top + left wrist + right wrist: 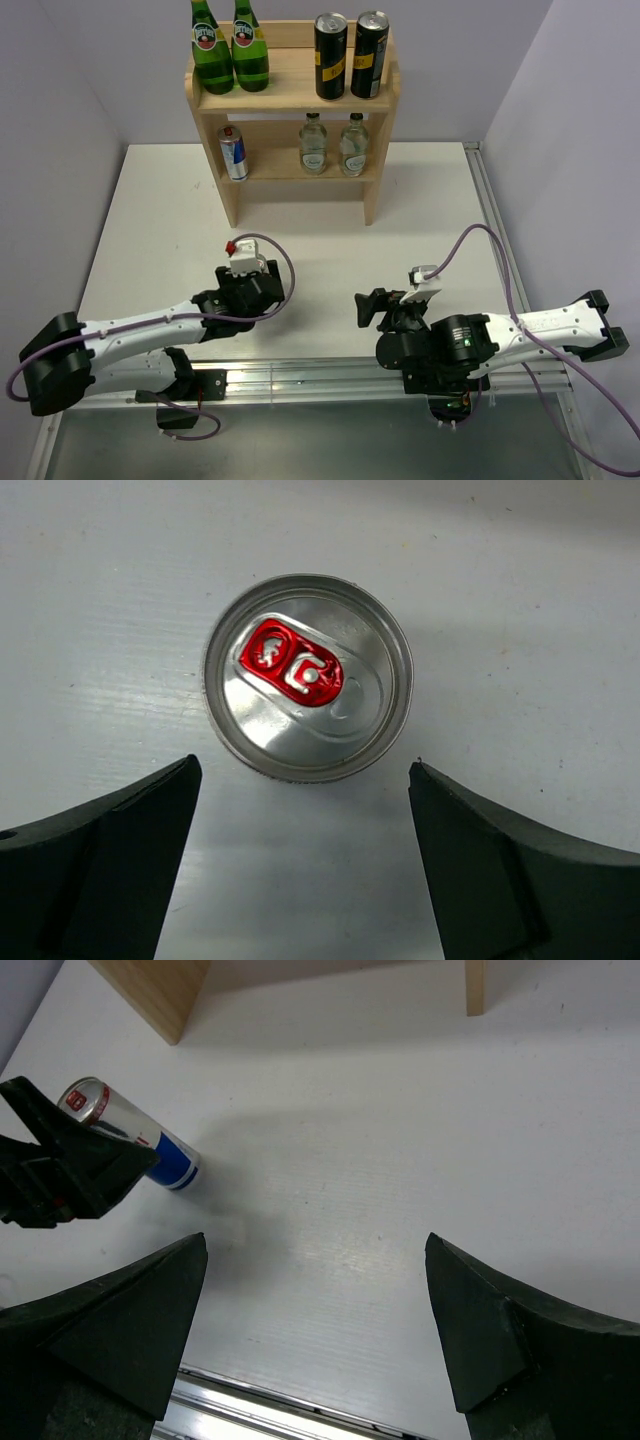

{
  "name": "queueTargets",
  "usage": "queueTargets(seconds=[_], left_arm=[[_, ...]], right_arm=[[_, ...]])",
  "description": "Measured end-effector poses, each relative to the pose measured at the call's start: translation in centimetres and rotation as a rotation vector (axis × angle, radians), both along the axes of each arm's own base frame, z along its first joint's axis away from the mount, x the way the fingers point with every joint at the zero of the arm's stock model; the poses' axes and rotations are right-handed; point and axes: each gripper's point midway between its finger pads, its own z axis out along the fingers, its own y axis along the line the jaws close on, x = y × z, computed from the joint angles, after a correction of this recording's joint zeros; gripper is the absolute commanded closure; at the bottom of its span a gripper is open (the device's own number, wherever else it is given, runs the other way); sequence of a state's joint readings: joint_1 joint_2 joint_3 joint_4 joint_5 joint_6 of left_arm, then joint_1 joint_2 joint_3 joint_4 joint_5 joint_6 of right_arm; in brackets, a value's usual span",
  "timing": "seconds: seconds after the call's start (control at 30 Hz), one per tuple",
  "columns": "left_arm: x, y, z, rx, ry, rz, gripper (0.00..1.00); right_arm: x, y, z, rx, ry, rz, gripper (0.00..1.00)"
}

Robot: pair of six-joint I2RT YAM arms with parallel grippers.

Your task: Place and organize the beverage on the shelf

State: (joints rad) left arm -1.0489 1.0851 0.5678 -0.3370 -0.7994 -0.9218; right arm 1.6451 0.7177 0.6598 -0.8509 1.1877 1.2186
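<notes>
Right pincer (315,1245): released, jaws wide, nothing between them; parked well in front of the shelf (232,205), to the right, clear of the work
Left pincer (305,770): released, pointing obliquely down, one finger on either side of the can's near edge and neither touching it
Slim can (308,677): the one beverage not yet shelved; upright on the desk (330,250), in front of the shelf's left half, red tab up
Step in hand: judged to be the pick-up of this can
Advice on grasp: the can sits a little beyond the line between the fingertips; shift the pincer toward the shelf until the rim is centred, then lower well down the body before clenching, since a grip near the top could tip a narrow can
Shelf, lower tier: second slim can (233,153) at the left end, two clear bottles (313,145) right of middle, a gap between them
Advice on placing: that gap beside the matching can looks the fitting slot; enter low and level from the front to clear the upper board
Shelf, upper tier: two green glass bottles (211,50) left, two black-and-yellow cans (331,57) right; a can-wide gap in the middle
</notes>
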Motion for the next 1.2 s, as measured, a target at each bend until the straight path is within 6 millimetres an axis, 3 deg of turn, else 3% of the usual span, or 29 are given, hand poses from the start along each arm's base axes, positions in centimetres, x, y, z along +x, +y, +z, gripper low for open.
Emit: queueTargets(seconds=[0.23,0.4,0.47,0.5,0.57,0.6,0.63,0.67,0.77,0.87,1.0,1.2], left_arm=[[1.6,-1.2,-3.2,0.045,-0.033,0.027,0.09],[2.8,-1.2,-3.6,0.058,-0.095,0.067,0.18],[3.1,-1.0,-3.5,0.058,-0.120,0.082,0.27],[3.2,-0.8,-3.5,0.060,-0.133,0.093,0.40],[3.5,-0.4,-3.5,0.073,-0.152,0.110,0.51],[3.6,-0.4,-3.6,0.081,-0.156,0.114,0.66],[3.8,-0.3,-3.6,0.088,-0.164,0.121,0.72],[3.9,-0.2,-3.6,0.090,-0.169,0.129,0.85],[4.3,-0.3,-3.5,0.100,-0.172,0.142,1.00],[4.4,-0.4,-3.1,0.129,-0.153,0.138,1.00],[5.0,-1.6,-0.5,0.148,-0.149,0.111,1.00],[7.4,-4.0,8.8,0.046,-0.244,0.068,1.00]], right_arm=[[0.0,-0.2,-0.1,0.001,0.004,-0.004,0.04],[0.0,-0.7,-0.3,-0.007,0.009,-0.011,0.04],[0.0,-0.9,-0.3,0.000,0.012,-0.012,0.04],[0.0,-0.9,-0.2,0.005,0.013,-0.012,0.04],[0.0,-1.0,-0.1,0.013,0.013,-0.012,0.04],[0.0,-1.0,-0.1,0.015,0.014,-0.012,0.04],[0.0,-1.1,-0.2,0.017,0.013,-0.012,0.04],[0.0,-1.2,-0.2,0.017,0.013,-0.012,0.04],[0.0,-1.2,-0.4,0.008,0.013,-0.012,0.04],[0.0,-1.2,-0.4,0.005,0.013,-0.012,0.04],[0.0,-1.2,-0.4,0.006,0.013,-0.013,0.04],[0.0,-1.3,-0.5,0.007,0.012,-0.014,0.04]])
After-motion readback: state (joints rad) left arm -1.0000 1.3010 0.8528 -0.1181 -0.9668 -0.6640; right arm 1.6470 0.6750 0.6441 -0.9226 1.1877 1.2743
